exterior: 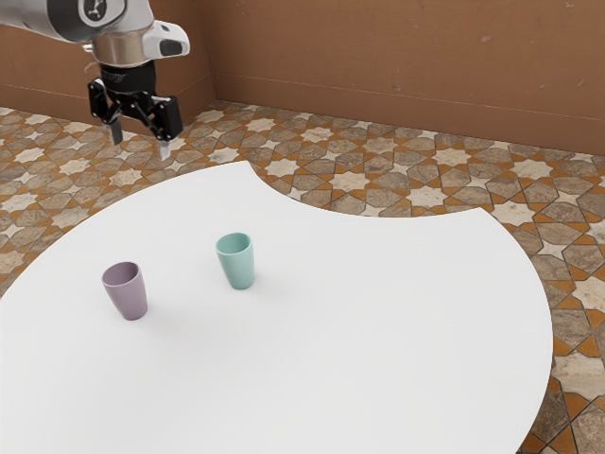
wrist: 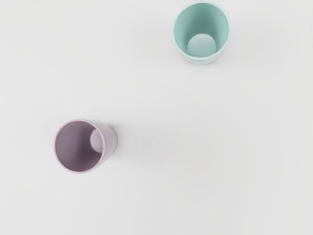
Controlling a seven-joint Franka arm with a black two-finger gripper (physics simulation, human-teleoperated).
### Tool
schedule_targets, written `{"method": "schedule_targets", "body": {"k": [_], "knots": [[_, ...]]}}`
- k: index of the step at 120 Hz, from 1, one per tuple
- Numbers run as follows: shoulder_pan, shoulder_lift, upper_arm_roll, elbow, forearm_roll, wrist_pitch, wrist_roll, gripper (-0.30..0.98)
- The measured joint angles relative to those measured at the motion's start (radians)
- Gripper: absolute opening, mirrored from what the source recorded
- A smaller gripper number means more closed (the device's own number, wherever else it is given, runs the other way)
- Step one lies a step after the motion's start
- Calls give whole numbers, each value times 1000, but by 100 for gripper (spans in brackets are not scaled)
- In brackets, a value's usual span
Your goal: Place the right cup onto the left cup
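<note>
One purple cup stands mouth-up toward the exterior view's left on our desk; the teal cup, prob. our pick, is at that view's right of it. Our end effector hangs released, spread b/c we'd need to straddle a wall; open mouths should allow nesting.

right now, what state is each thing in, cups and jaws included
mauve cup: upright, mouth up, looks empty, standing apart from the other cup
teal cup: upright, mouth up, empty, not stacked
jaws: open, apart from each other, nothing between them, raised clear of both cups
white table: in use, both cups standing on it
</note>
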Motion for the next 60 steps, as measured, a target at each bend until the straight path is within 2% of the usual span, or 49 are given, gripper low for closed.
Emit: {"method": "schedule_targets", "body": {"k": [20, 60], "knots": [[5, 27, -9, 1, -2, 34, 7, 69], [-25, 202, -25, -11, -8, 187, 15, 69]]}}
